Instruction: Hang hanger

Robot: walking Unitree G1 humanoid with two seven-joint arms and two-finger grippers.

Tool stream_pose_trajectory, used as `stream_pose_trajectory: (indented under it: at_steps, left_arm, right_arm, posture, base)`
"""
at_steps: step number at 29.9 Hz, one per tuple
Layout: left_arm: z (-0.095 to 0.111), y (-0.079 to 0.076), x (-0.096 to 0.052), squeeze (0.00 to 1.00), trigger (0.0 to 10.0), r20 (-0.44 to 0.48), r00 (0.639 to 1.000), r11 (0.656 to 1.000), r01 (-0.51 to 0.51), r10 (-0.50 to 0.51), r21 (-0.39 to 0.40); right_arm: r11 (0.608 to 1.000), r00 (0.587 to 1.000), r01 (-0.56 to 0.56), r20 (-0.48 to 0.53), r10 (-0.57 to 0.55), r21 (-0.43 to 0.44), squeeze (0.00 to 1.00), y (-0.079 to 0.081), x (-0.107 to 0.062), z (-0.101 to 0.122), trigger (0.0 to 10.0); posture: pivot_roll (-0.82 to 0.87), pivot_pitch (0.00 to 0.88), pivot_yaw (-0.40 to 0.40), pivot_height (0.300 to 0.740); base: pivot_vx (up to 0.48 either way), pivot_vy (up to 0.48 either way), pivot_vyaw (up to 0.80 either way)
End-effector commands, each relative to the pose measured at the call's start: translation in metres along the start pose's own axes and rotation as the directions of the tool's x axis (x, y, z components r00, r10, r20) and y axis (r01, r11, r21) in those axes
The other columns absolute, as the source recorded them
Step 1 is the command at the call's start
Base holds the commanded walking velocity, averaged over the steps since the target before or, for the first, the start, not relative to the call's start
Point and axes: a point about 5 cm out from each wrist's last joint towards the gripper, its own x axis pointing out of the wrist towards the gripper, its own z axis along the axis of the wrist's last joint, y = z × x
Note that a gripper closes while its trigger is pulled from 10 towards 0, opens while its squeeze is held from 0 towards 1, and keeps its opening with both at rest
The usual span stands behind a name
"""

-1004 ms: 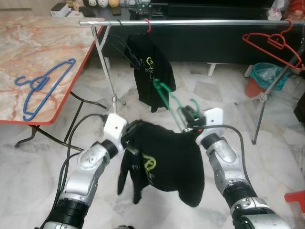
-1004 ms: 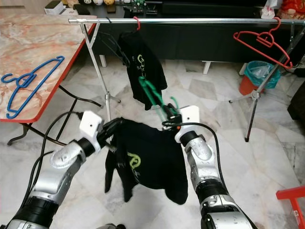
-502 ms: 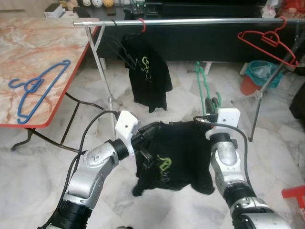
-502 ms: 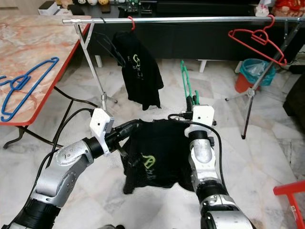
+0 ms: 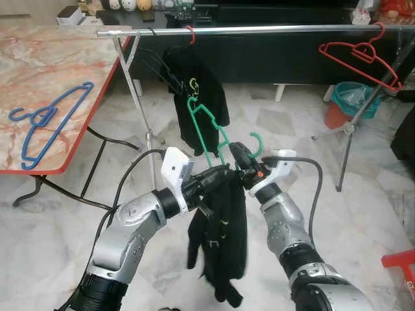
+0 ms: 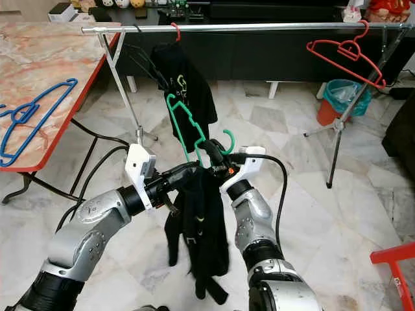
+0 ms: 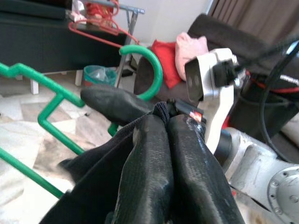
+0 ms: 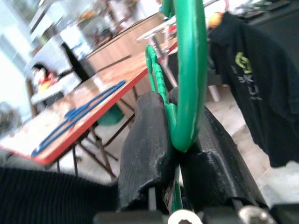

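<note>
Two grippers mid-air: right gripper [image 5: 241, 157] fingers clamped on green hanger [image 5: 206, 126], left gripper [image 5: 224, 173] fingers pinching black shirt [image 5: 220, 233].

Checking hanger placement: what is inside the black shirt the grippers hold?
The green hanger sticks out above the black shirt, gripped by the right gripper; the left gripper pinches the fabric. Any hanger part inside is hidden.

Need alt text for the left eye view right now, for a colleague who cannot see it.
Both grippers meet over the floor: the right gripper clamps a green hanger, the left gripper pinches a black shirt drooping below. Behind, a rail holds another black shirt and a red hanger.
</note>
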Motion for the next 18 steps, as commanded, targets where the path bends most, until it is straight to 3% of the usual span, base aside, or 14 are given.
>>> stream_pose_trajectory:
  at_steps: [1, 3, 4, 5, 12, 13, 18]
  left_arm:
    - [0.005, -0.002, -0.002, 0.00, 10.0, 0.016, 1.000, 1.000, 0.016, -0.016, 0.008]
    - [0.005, -0.003, -0.003, 0.00, 10.0, 0.011, 1.000, 1.000, 0.023, -0.023, 0.003]
    - [0.005, -0.003, -0.004, 0.00, 10.0, 0.010, 0.999, 1.000, 0.030, -0.030, -0.005]
    - [0.005, -0.004, -0.004, 0.00, 10.0, 0.010, 0.999, 0.999, 0.033, -0.033, -0.007]
    - [0.006, -0.006, -0.004, 0.00, 10.0, 0.014, 0.999, 0.999, 0.037, -0.037, -0.015]
    - [0.006, -0.006, -0.006, 0.00, 10.0, 0.013, 0.999, 0.999, 0.038, -0.038, -0.018]
    - [0.007, -0.004, -0.008, 0.00, 10.0, 0.021, 0.999, 0.999, 0.032, -0.031, -0.028]
  right_arm:
    - [0.997, 0.999, -0.048, -0.026, 0.047, -0.055, 0.00, 0.003, 0.002, 0.001, 10.0]
    - [0.987, 0.993, -0.120, 0.032, 0.117, 0.104, 0.00, 0.004, 0.006, 0.009, 10.0]
    - [0.892, 0.945, -0.319, 0.178, 0.274, 0.322, 0.00, 0.012, 0.008, 0.024, 10.0]
    - [0.843, 0.914, -0.394, 0.250, 0.319, 0.366, 0.00, 0.015, 0.009, 0.033, 10.0]
    - [0.823, 0.899, -0.402, 0.342, 0.272, 0.402, 0.00, 0.006, 0.009, 0.046, 10.0]
    - [0.804, 0.878, -0.429, 0.400, 0.264, 0.411, 0.00, 0.004, 0.007, 0.053, 10.0]
    - [0.780, 0.841, -0.476, 0.469, 0.268, 0.407, 0.00, 0.002, 0.000, 0.062, 10.0]
  posture:
    - [0.06, 0.094, -0.007, 0.740]
    - [0.05, 0.094, -0.007, 0.740]
    - [0.05, 0.093, -0.009, 0.740]
    - [0.05, 0.093, -0.009, 0.740]
    - [0.06, 0.094, -0.013, 0.740]
    - [0.06, 0.095, -0.013, 0.740]
    - [0.06, 0.094, -0.012, 0.740]
  base:
    - [0.000, 0.000, 0.00]
    - [0.000, 0.000, 0.00]
    - [0.000, 0.000, 0.00]
    - [0.000, 0.000, 0.00]
    - [0.000, 0.000, 0.00]
    - [0.000, 0.000, 0.00]
    - [0.000, 0.000, 0.00]
